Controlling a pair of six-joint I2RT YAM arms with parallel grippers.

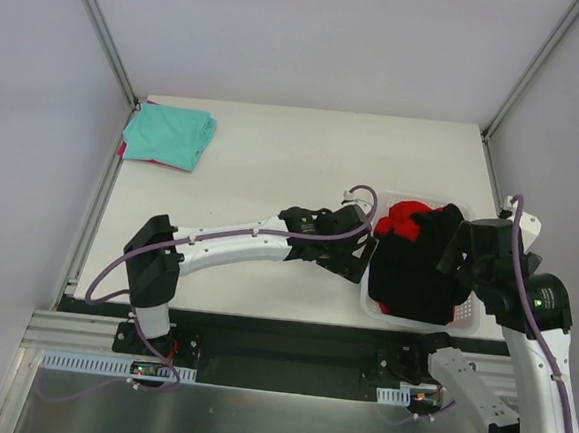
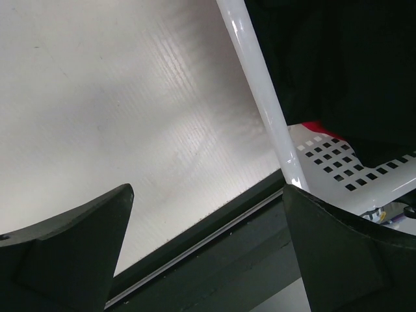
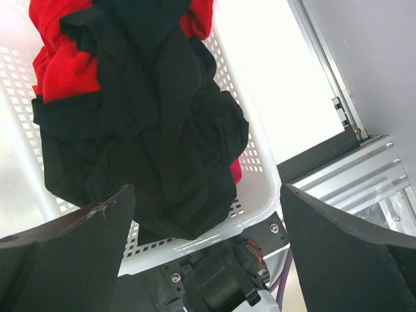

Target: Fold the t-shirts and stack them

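Largely hidden red shirt (image 3: 65, 75), black shirt (image 3: 149, 130) atop

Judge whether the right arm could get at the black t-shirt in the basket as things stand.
Probably yes. The right gripper hangs open over the basket, and the black t-shirt lies uncovered on top of the red t-shirt; the left gripper is outside the basket wall.
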